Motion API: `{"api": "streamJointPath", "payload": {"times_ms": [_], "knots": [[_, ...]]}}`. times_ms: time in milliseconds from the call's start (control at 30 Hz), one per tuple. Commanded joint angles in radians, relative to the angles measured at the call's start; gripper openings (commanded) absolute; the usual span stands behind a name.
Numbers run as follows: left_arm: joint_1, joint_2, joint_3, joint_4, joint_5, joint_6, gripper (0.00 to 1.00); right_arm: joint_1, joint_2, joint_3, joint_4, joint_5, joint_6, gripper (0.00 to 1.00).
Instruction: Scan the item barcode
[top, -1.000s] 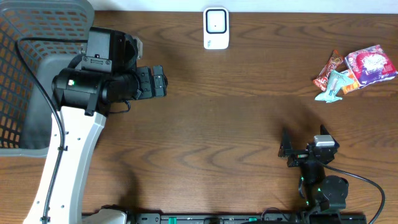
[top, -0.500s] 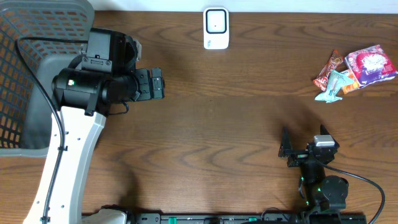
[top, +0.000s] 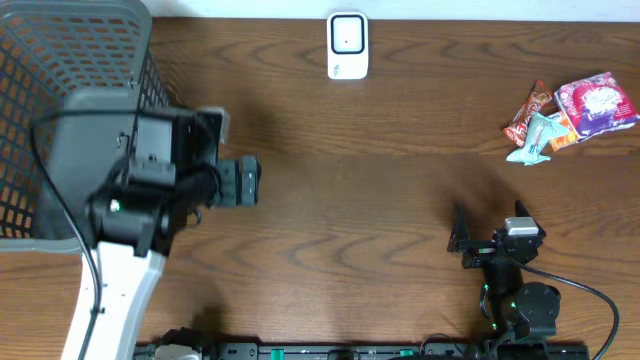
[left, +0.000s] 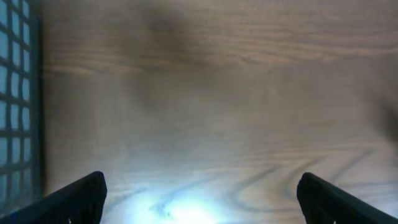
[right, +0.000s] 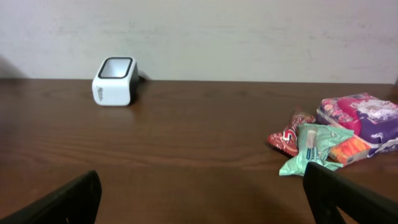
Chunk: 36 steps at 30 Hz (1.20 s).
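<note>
The white barcode scanner (top: 347, 45) stands at the table's far edge, window up, and shows at the back left (right: 115, 81) in the right wrist view. A small heap of items lies at the far right: a red packet (top: 527, 111) (right: 287, 137), a teal packet (top: 535, 138) (right: 314, 149), an orange one (right: 351, 149) and a purple-pink pack (top: 597, 105) (right: 364, 118). My left gripper (top: 255, 183) (left: 202, 205) hangs open over bare wood beside the basket, holding nothing. Low at the near right, my right gripper (top: 488, 228) (right: 202, 199) is open and empty, facing the scanner and the heap.
A grey mesh basket (top: 60, 60) fills the far left corner, and its wall (left: 15, 93) runs along the left edge of the left wrist view. The left arm's white link reaches from the near edge up to it. A pale wall backs the table.
My left arm has swung toward the near side, its gripper now lower in the overhead view and off the basket's corner. The right arm and the items have not moved.
</note>
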Motion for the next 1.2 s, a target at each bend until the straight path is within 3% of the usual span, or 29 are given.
{"api": "streamJointPath", "payload": {"times_ms": [0, 367, 733, 1000, 1167], "knots": [[0.028, -0.102, -0.108, 0.012, -0.013, 0.037, 0.98, -0.001, -0.006, -0.002, -0.005, 0.002, -0.014, 0.99], [0.124, -0.418, -0.353, 0.036, -0.086, 0.093, 0.98, -0.001, -0.006, -0.002, -0.005, 0.002, -0.014, 0.99], [0.124, -0.549, -0.649, 0.356, -0.068, 0.1, 0.98, -0.001, -0.006, -0.002, -0.005, 0.002, -0.014, 0.99], [0.125, -0.756, -0.738, 0.354, -0.119, 0.108, 0.98, -0.001, -0.006, -0.002, -0.005, 0.002, -0.014, 0.99], [0.126, -0.83, -0.785, 0.386, -0.133, 0.182, 0.98, -0.001, -0.006, -0.002, -0.005, 0.002, -0.014, 0.99]]}}
